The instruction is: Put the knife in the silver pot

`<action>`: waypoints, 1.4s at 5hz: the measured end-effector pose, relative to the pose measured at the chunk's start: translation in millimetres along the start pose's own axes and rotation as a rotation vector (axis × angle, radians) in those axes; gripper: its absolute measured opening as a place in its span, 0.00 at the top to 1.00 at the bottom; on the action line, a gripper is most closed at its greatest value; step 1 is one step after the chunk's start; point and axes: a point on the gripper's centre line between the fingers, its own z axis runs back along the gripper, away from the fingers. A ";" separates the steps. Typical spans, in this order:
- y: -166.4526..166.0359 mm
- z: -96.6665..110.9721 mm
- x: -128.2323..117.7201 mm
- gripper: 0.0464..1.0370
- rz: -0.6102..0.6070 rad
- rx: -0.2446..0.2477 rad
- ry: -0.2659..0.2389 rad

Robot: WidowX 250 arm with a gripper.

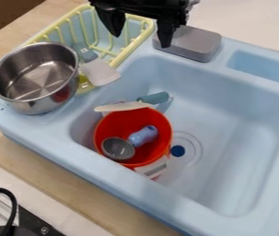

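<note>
Tool is cut off at the top edge; only its lower part and two fingers show, and the rest of the arm is out of frame. Silver pot: left handle cut by the left edge. A yellow-green item is partly hidden behind the pot's right side, can't tell what it is. Lower left, a black cable runs out of frame.

Inside the red bucket, a gray cup and a lavender-blue piece, lower ends hard to make out. White-gray piece at the bucket's near rim, unclear what.

Tool hangs pointing down over the dish rack side of the sink, near the gray block. Fingers spread wide, nothing between them, so open.

Knife is in the sink, white blade along the bucket's far rim, teal handle toward the right; exact contact with the rim can't be told.
</note>
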 end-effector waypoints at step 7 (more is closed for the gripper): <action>-15.1 -57.1 -23.5 0.04 -0.242 -0.073 0.257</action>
